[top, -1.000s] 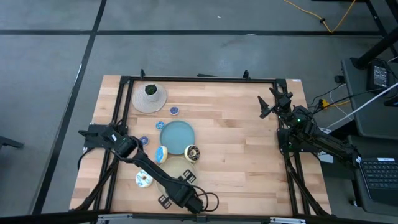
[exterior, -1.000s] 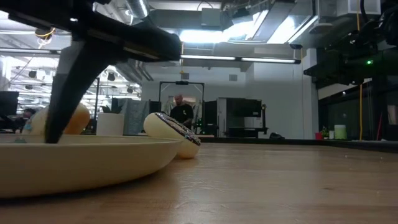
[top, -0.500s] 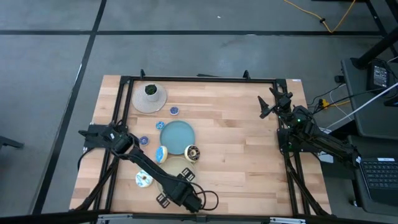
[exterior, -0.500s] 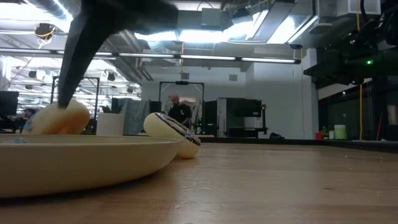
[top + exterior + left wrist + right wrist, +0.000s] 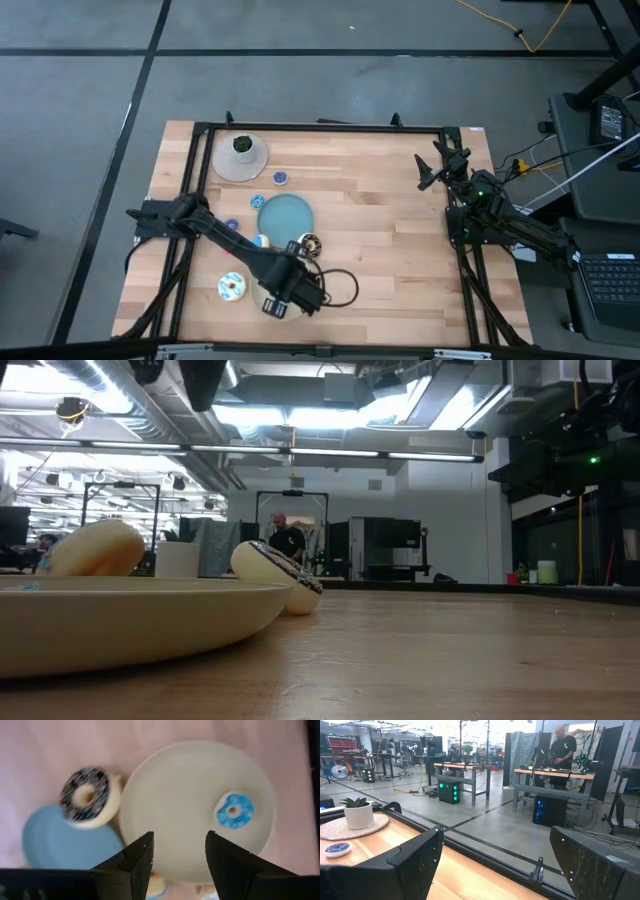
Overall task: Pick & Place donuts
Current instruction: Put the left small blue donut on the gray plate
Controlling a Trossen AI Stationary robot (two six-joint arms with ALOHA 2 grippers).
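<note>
My left gripper (image 5: 179, 854) hangs open above the beige plate (image 5: 190, 775), fingers pointing down and touching nothing; the arm covers most of that plate (image 5: 262, 300) in the high view. A small blue donut (image 5: 233, 811) lies flat on the plate. The dark white-sprinkled donut (image 5: 86, 797) leans on the plate's rim beside the blue plate (image 5: 285, 215). The blue-and-orange donut (image 5: 261, 241) sits next to them. A pale sprinkled donut (image 5: 232, 288) and tiny blue ones (image 5: 232, 227) (image 5: 280, 178) rest on the wood. My right gripper (image 5: 435, 165) waits open at the table's right side.
A small potted plant (image 5: 241, 146) stands on a round beige mat (image 5: 240, 162) at the far left. A dark metal frame (image 5: 320, 127) runs around the table. The bare wood (image 5: 390, 240) between the plates and the right arm is free. A person (image 5: 565, 750) stands in the room beyond.
My left gripper has risen from just above the beige plate, leaving the low view almost entirely, and has shifted from the near edge toward the plate's middle. The donuts and plates have stayed where they were.
</note>
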